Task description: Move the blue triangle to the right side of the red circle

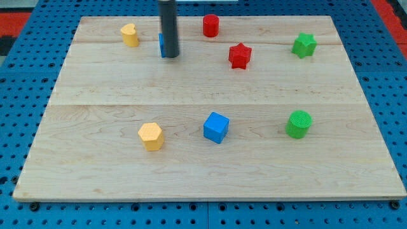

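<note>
The blue triangle (161, 45) lies near the view's top left of centre, mostly hidden behind my rod; only a blue sliver shows at the rod's left. My tip (170, 55) rests on the board right against that block, on its right and front. The red circle (210, 26), a red cylinder, stands at the view's top, to the right of the tip and the blue triangle, apart from both.
A yellow block (130, 35) at top left. A red star (240, 56) below right of the red circle. A green star (304, 45) at top right. A yellow hexagon (151, 136), a blue cube (215, 127) and a green cylinder (298, 124) lie in the lower half.
</note>
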Robot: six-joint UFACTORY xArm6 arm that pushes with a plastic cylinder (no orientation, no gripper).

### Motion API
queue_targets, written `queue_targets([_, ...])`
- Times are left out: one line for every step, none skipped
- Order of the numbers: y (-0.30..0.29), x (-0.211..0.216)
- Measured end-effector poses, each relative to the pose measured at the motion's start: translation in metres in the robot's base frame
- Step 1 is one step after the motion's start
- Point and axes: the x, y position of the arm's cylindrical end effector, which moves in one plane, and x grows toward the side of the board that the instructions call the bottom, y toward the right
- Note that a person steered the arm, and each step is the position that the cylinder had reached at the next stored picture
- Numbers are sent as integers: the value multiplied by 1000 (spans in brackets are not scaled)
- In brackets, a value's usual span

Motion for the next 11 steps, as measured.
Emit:
queue_targets([-61, 9])
queue_targets([-57, -26])
queue_targets([0, -44])
queue_targets([52, -28])
queue_targets([34, -10])
queue_targets([86, -11])
queue_targets([135, -38])
queue_targets([186, -52])
queue_targets([195, -27])
queue_targets([218, -15])
queue_targets([224, -36])
